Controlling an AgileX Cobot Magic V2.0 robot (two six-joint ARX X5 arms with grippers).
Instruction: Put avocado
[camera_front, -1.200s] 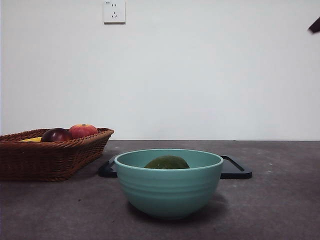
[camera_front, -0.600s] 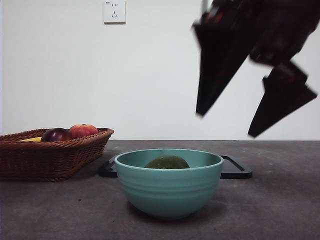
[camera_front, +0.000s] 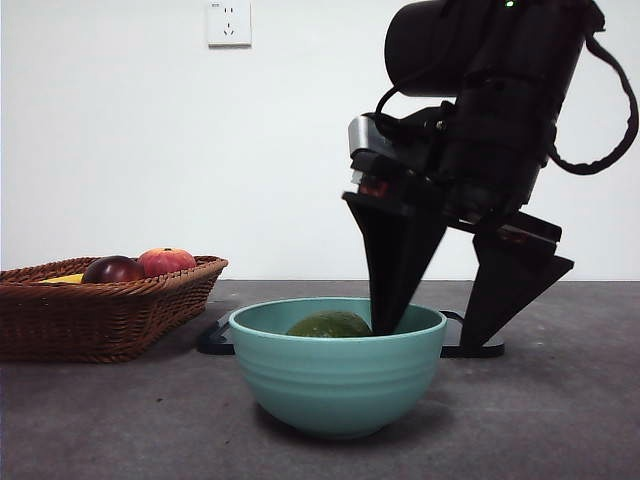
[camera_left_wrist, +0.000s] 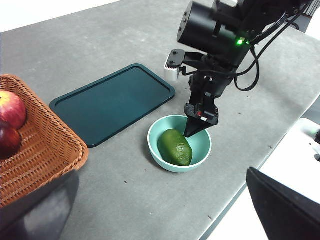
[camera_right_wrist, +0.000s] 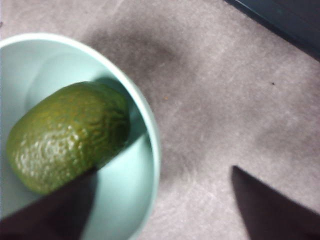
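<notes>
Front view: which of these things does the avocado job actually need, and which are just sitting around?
Part of the job:
- avocado, lying in the teal bowl
- right pincer, open, one jaw inside the bowl beside the avocado, the other outside the rim

Lying about:
- dark tray behind the bowl
- wicker basket with the apple and dark red fruit

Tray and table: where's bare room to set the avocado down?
The dark tray lies bare, bordered by the wicker basket and the green bowl. Grey table in front of the bowl is also free. It is crowded at the bowl: the avocado lies inside, and the right claw, open, straddles its rim.
</notes>
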